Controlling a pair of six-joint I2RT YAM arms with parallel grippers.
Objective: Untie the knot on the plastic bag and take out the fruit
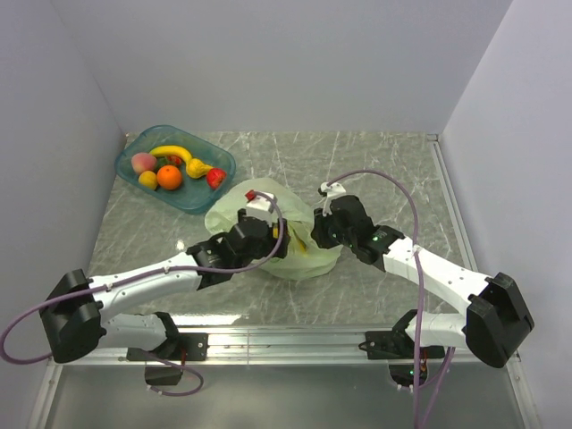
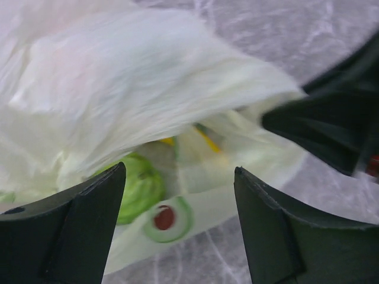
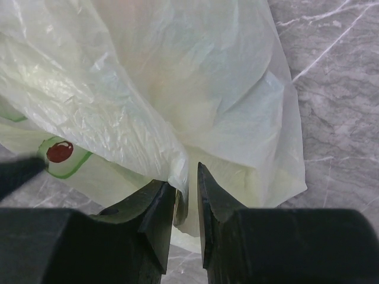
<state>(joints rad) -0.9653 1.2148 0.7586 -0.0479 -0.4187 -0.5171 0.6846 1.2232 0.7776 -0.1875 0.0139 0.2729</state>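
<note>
Right gripper [image 3: 186,177] has its jaws almost together, pinching a fold of the plastic bag [image 3: 177,77], while the left gripper [image 2: 179,171] stands wide apart and empty just over that plastic bag, which lies crumpled at the middle of the worktop [image 1: 375,170] between the two arms.

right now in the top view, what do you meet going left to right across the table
blue tray → plastic bag → right gripper, which is pinching the bag's right edge
</note>
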